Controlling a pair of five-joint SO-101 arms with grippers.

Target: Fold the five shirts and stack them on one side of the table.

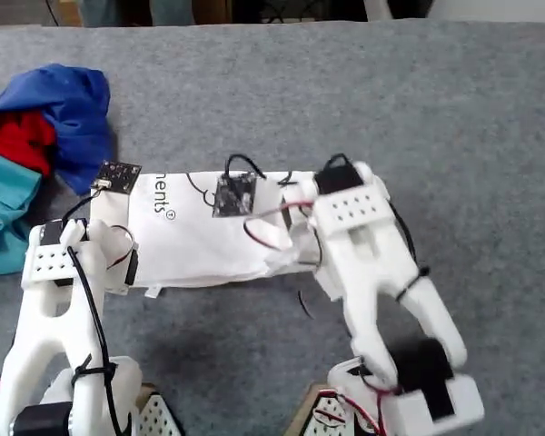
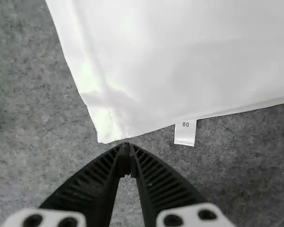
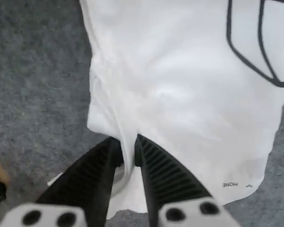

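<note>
— So, where does everything sit on the counter [image 1: 454,109]?

— The white shirt [image 1: 200,241] is the main thing. It lies as a wide band across the middle, near both arms. At the far left there is a loose heap: a blue shirt [image 1: 68,109] against a red shirt [image 1: 14,136], with a teal shirt [image 1: 0,209] nearer. None of those three looks folded.

— And the arms?

— The right tool [image 3: 127,149] is clamped on a pinched ridge of the white shirt, near its right end. The left tool [image 2: 126,152] has its jaws pressed together with nothing between them. It sits just off the shirt's near left corner, over bare counter, close to the small size label [image 2: 185,132] sticking out from the hem.

— So only one end is held. How would you do this fold well?

— I judge the left side needs its own hold first. It should spread its jaws, come onto the corner and take the cloth layers rather than the label. Then lift both ends level and carry them across together, so the shirt doesn't skew or drag in a crease. Stay low and slow, since the fabric looks thin and limp, and line up the edges before letting go.
</note>
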